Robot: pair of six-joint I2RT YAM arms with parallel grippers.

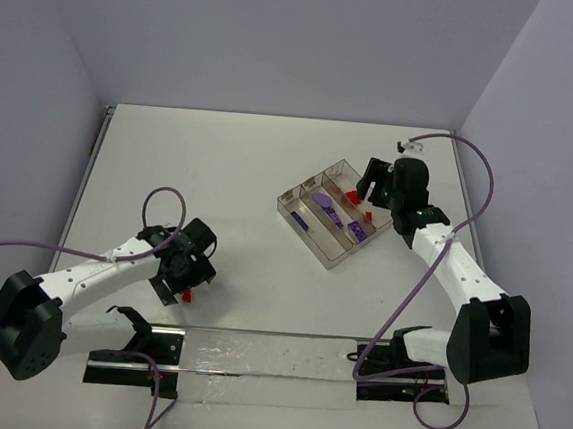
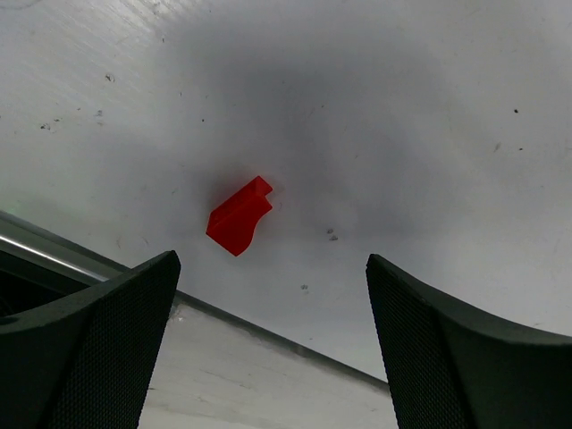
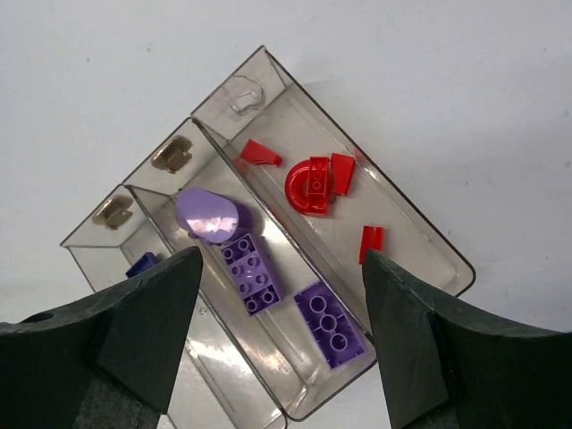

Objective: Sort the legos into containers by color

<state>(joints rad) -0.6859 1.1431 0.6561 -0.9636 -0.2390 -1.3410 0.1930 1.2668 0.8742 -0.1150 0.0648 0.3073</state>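
Note:
A single red lego (image 2: pixel 239 217) lies on the white table, just ahead of my left gripper (image 2: pixel 271 261), which hangs open over it with nothing between the fingers. From above, that lego (image 1: pixel 187 293) shows beside the left gripper (image 1: pixel 188 280). My right gripper (image 3: pixel 281 259) is open and empty above the clear tray (image 3: pixel 420 228). The tray's right container holds several red legos (image 3: pixel 308 185). The middle container holds three purple legos (image 3: pixel 250 273). A dark blue piece (image 3: pixel 141 264) sits in the left container, partly hidden by a finger. In the top view the right gripper (image 1: pixel 373 189) hovers at the far right side of the tray (image 1: pixel 334 263).
A metal rail (image 2: pixel 80 253) runs across the table on the near side of the red lego, near the left fingers. From above it is a long strip (image 1: pixel 264 358) between the two arm bases. Purple cables (image 1: pixel 163 196) loop over both arms. Walls close in the table on three sides.

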